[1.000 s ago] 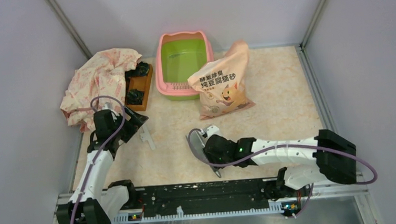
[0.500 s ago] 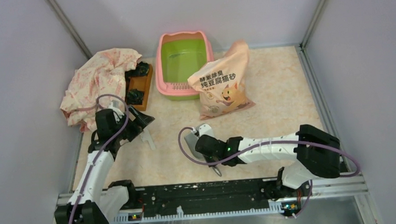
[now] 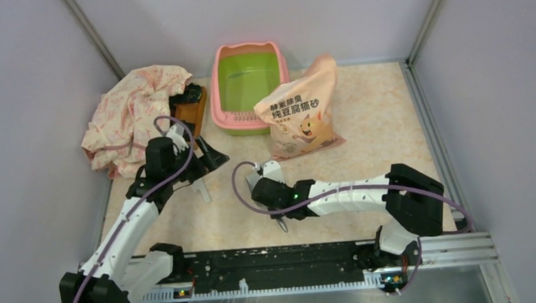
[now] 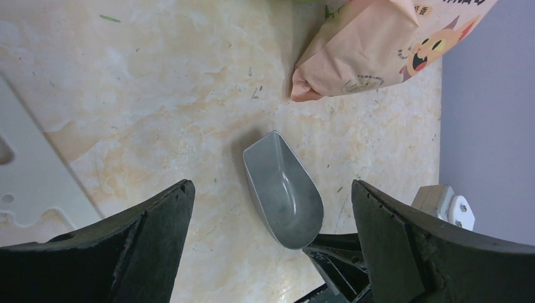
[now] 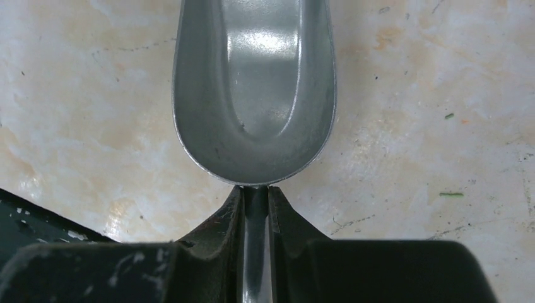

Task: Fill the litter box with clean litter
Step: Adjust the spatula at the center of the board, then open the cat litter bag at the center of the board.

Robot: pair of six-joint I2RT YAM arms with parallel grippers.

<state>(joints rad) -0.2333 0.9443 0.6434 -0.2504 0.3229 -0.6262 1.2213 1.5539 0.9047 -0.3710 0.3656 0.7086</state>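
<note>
Because the scoop (image 5: 254, 82) is pinched by the right gripper (image 5: 255, 197) only at its thin handle (image 5: 255, 252), slipping is risked on lifting; the left gripper (image 4: 271, 188) is held wide, empty; the litter box (image 3: 247, 49) is set well apart, beside the litter bag (image 3: 302, 113)

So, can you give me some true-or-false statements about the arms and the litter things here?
1. The right gripper is shut on the scoop's handle. True.
2. The scoop holds litter. False: it is empty.
3. The left gripper grips the bag. False: it is open and holds nothing.
4. The bag is to the right of the box. True.
5. The box is heaped with litter. False: its green floor shows.
</note>
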